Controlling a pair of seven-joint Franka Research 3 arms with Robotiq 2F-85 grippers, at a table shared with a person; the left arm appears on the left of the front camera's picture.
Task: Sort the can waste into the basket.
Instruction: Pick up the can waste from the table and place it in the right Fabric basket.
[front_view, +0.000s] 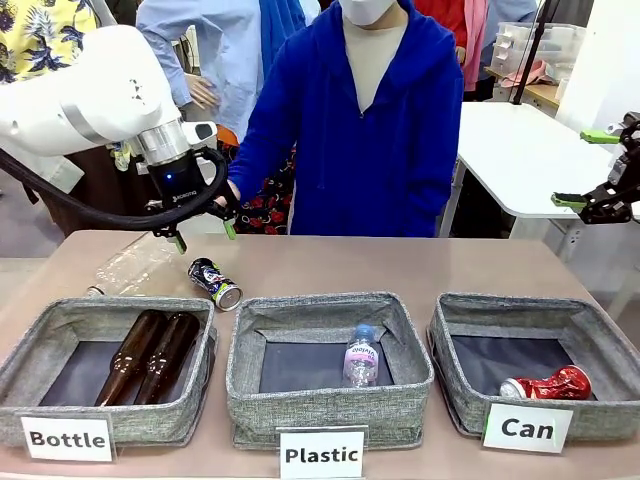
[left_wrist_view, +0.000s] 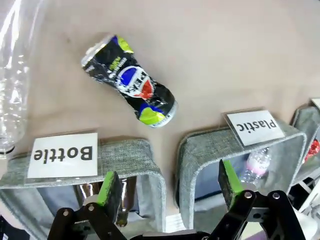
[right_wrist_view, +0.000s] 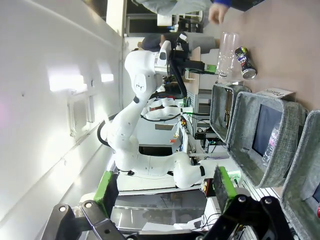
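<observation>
With the red can (front_view: 547, 385) already in the basket (front_view: 600, 420) at lower right, the left gripper (front_view: 204, 233), fingers (left_wrist_view: 107, 186) spread, hovers over the dark can (front_view: 215, 283) on the surface (front_view: 400, 265) left of centre, and probably next needs to descend and close on it.

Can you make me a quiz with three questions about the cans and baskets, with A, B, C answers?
1. Where is the red can?
A) in the Can basket
B) on the table
C) in the Plastic basket

2. How many brown bottles lie in the Bottle basket?
A) one
B) two
C) three

3. The left jaws near the dark can are:
A) open
B) shut on the can
C) shut on a bottle

Answers:
1 A, it lies in the basket behind the Can sign.
2 B, two lie side by side.
3 A, the green pads stand apart with nothing between them.
</observation>
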